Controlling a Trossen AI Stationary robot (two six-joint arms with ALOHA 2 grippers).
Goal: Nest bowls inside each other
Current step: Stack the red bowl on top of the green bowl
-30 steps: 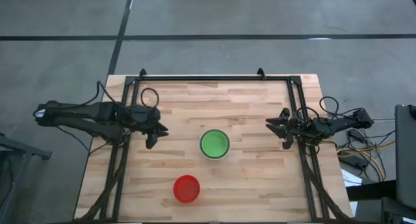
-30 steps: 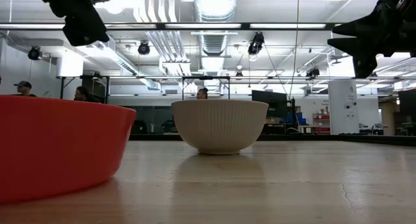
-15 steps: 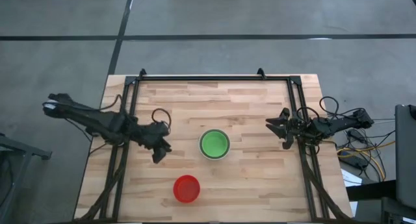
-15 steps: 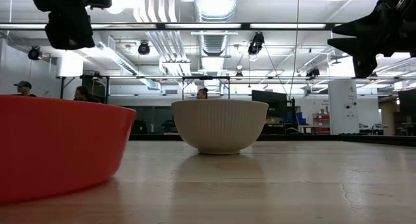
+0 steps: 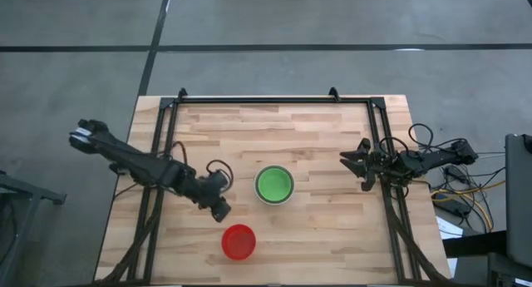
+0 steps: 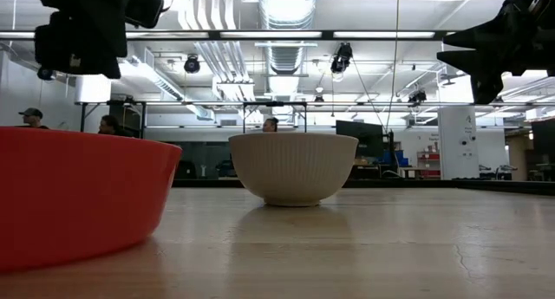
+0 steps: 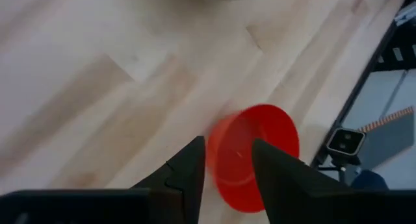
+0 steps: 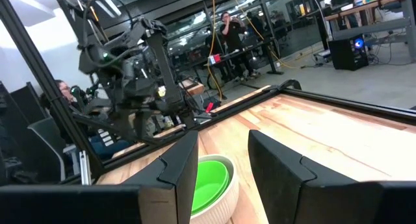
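**Red bowl next in line, left arm above it**

Taking the off-white bowl (image 5: pixel 273 185) at mid-table as the landmark: the red bowl (image 5: pixel 238 241) stands alone on the wooden table (image 5: pixel 316 229), nearer the front edge than the landmark and a little to its left, well apart from it. Nothing is in it.

Between the two, just left of the landmark, the left gripper (image 5: pixel 218 205) hangs above the board, short of the red bowl. Its own wrist camera looks down past the two fingers (image 7: pixel 188 169) at the red bowl (image 7: pixel 253 156) framed in the gap; the fingers stand partly apart with nothing between them. That picture is smeared, so how high the tips are over the rim is hard to judge.

The landmark itself holds a green bowl (image 5: pixel 273 184) seated inside it, so part of the nesting looks done; how many green bowls are stacked there cannot be told from above.

On the far right of the landmark, at the table's edge, the right gripper (image 5: pixel 358 163) waits, jaws partly open and empty.

The risk ahead is the grasp on the red bowl's thin wall. If the fingers come down off-centre on the rim, the light bowl could tip or skate toward the front edge. A shallow pinch might also let it swing and catch the stack's rim, unseating the green bowl.
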